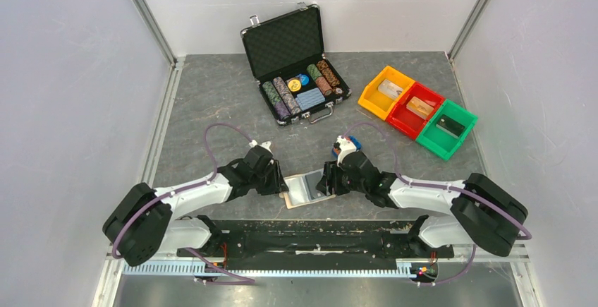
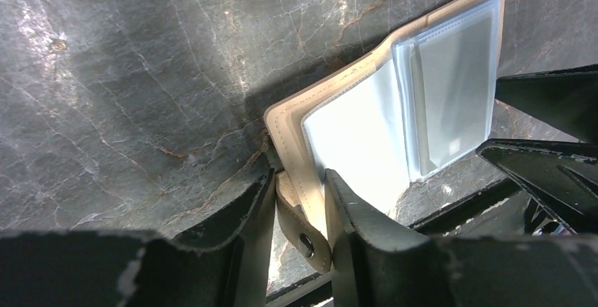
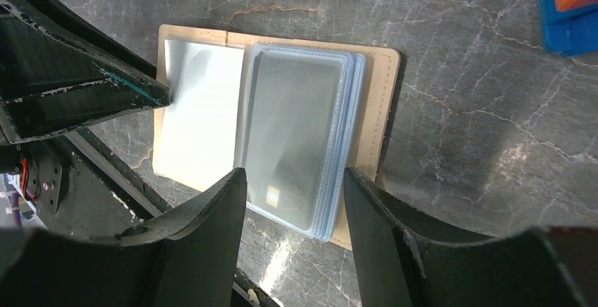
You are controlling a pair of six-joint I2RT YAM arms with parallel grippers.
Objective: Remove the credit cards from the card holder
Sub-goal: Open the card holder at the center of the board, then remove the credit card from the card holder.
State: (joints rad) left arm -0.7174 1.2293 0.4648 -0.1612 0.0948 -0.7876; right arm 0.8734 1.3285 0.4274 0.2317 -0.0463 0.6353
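Observation:
The card holder [image 1: 304, 190] lies open on the table between both grippers, tan edged with pale blue faces; it also shows in the left wrist view [image 2: 352, 130] and the right wrist view [image 3: 197, 116]. Its right half carries a stack of clear sleeves, with a grey-teal credit card [image 3: 296, 123] in the top sleeve, also seen from the left wrist [image 2: 455, 88]. My left gripper [image 2: 300, 183] is closing on the holder's left edge by the snap tab [image 2: 307, 233]. My right gripper [image 3: 293, 183] is open, its fingers on either side of the sleeve stack's near end.
An open black chip case [image 1: 293, 63] stands at the back centre. Yellow [image 1: 386, 90], red [image 1: 416, 109] and green [image 1: 446, 129] bins stand in a row at back right. A blue and orange object [image 3: 568, 3] sits just beyond the right gripper.

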